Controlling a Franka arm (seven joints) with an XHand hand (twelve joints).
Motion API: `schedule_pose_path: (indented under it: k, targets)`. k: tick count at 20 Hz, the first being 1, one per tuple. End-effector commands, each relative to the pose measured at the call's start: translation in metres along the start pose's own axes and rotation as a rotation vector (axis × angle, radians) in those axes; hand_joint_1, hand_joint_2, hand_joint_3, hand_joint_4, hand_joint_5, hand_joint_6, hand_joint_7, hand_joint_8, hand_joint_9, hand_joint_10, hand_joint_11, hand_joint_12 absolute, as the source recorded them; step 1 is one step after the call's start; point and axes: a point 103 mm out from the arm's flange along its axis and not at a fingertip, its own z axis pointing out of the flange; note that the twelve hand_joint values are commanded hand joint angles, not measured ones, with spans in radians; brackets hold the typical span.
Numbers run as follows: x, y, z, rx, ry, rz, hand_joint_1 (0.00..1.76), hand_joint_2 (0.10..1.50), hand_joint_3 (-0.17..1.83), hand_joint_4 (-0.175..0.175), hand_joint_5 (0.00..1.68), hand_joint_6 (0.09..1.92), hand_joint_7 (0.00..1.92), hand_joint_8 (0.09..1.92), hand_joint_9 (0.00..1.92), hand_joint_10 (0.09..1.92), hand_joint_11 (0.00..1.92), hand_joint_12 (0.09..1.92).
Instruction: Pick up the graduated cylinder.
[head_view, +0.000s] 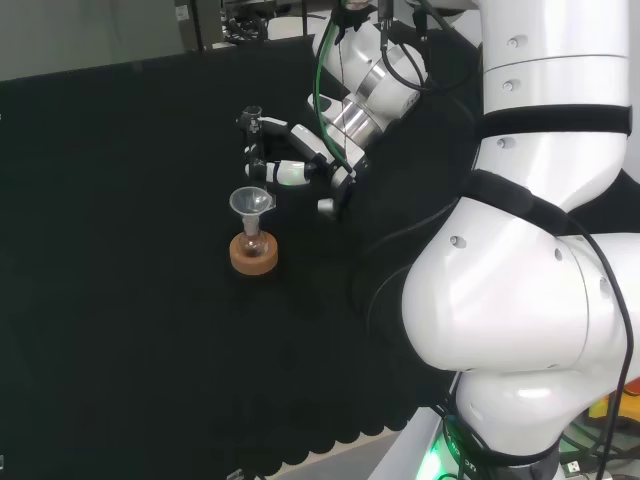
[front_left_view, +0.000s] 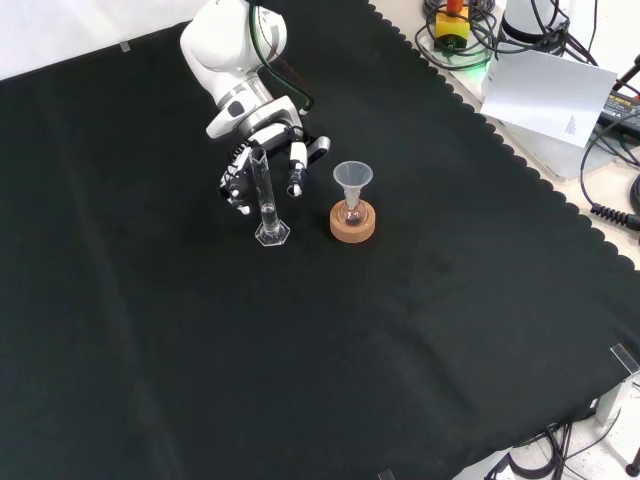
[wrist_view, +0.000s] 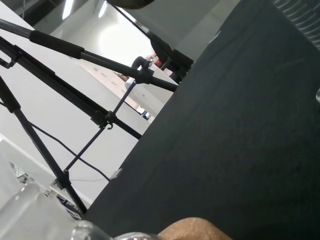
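In the front view the hand (front_left_view: 262, 160) hangs low over the black cloth (front_left_view: 180, 350) at the end of the white arm (front_left_view: 225, 45), which comes in from the top of the view. Its fingers (front_left_view: 297, 165) point downward and are spread and relaxed, not curled round anything. The graduated cylinder (front_left_view: 267, 205) stands upright on its clear hexagonal foot directly in front of the hand; its upper part overlaps the palm and fingers in this view, and I cannot tell whether the hand touches it. The foot rests on the cloth, so the cylinder is not lifted.

Just to the right of the cylinder in the front view stands a small flask (front_left_view: 351, 213) on a cork ring (front_left_view: 354, 225), with a clear funnel (front_left_view: 352, 178) seated in its neck. One finger hangs between the cylinder and the funnel, apart from the funnel.

In the head view the hand (head_view: 285, 155) reaches leftward from the arm's links, its fingers extended, and hovers just beyond the funnel (head_view: 251, 203) and cork ring (head_view: 254, 254). The cylinder's clear top rim can be made out there among the fingers.

In the wrist view the cloth (wrist_view: 240, 130) slopes across, a brown curve of the cork ring (wrist_view: 192, 231) sits at one edge, and black tripod legs (wrist_view: 75, 90) stand beyond the bench
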Motion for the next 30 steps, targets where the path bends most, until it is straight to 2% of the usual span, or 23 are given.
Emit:
schedule_pose_path:
  k: [1, 16, 30]
  targets:
    - [0.001, -0.0002, 0.0031, -0.01, 0.012, -0.01, 0.93, 1.0, -0.17, 0.008, 0.48, 0.09, 0.51, 0.56, 0.74, 0.49, 0.44, 1.28]
    - [-0.0006, -0.0023, 0.0082, -0.029, 0.028, -0.008, 1.0, 1.06, -0.17, 0.008, 0.61, 0.09, 0.61, 0.52, 0.91, 0.39, 0.64, 1.18]
    - [-0.0026, 0.0035, 0.0064, -0.05, 0.018, 0.01, 1.0, 1.09, -0.17, 0.012, 0.62, 0.09, 0.58, 0.51, 0.88, 0.35, 0.61, 1.18]
